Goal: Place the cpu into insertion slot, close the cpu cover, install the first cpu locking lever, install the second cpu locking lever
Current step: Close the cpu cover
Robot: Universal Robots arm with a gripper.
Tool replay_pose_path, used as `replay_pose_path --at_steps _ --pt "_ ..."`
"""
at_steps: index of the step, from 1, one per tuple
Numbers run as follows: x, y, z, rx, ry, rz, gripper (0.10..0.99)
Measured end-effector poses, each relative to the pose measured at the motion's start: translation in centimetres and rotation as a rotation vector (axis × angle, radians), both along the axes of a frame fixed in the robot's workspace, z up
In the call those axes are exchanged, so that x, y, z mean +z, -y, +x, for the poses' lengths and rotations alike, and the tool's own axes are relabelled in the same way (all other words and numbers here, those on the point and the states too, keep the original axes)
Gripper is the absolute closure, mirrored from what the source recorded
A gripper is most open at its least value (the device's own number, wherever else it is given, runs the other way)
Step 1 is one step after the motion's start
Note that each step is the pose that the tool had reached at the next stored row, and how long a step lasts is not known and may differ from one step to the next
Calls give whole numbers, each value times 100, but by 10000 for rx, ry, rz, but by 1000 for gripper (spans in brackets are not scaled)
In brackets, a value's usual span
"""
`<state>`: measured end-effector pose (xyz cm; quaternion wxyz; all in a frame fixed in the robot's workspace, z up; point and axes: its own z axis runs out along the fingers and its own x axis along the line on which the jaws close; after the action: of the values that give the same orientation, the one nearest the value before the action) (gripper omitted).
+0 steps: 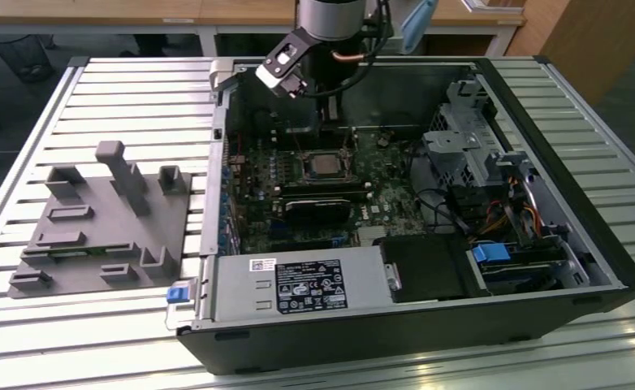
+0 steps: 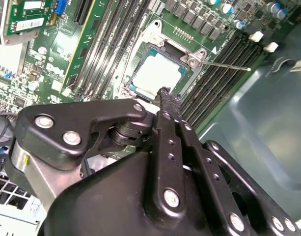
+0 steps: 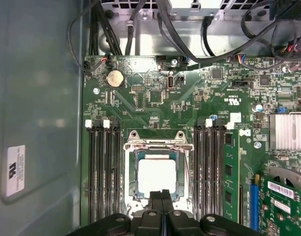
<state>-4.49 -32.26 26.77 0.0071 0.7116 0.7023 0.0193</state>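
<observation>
I log claw [image 3: 161, 194] clenched, nothing in it, tips over the edge of the insertion slot [image 3: 183, 169], cpu [image 3: 156, 175] seated inside, metal cover [image 3: 157, 143] standing open beside it, mid green board [image 3: 140, 98], between memory slots [image 3: 103, 172].

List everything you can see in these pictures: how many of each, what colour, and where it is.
slatted table: one, pale grey, under everything.
computer case: one, black, open, on the slatted table.
fixture block: one, grey, on the table at the exterior view's left of the case.
power supply: one, grey with a label, at the case's near edge.
circuit board: one, green, inside the case.
memory slots: two banks, black, on either side of the socket.
coin battery: one, silver, on the board.
insertion slot: one, metal-rimmed, mid-board.
cpu: one, silver, lying in the insertion slot.
gripper: one, black, fingers shut together, over the cpu's edge.
</observation>
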Motion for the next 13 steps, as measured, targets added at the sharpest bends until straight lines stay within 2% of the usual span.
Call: replay_pose_path --at_steps 13 --pt "186 0 0 -1 -165 0 980"
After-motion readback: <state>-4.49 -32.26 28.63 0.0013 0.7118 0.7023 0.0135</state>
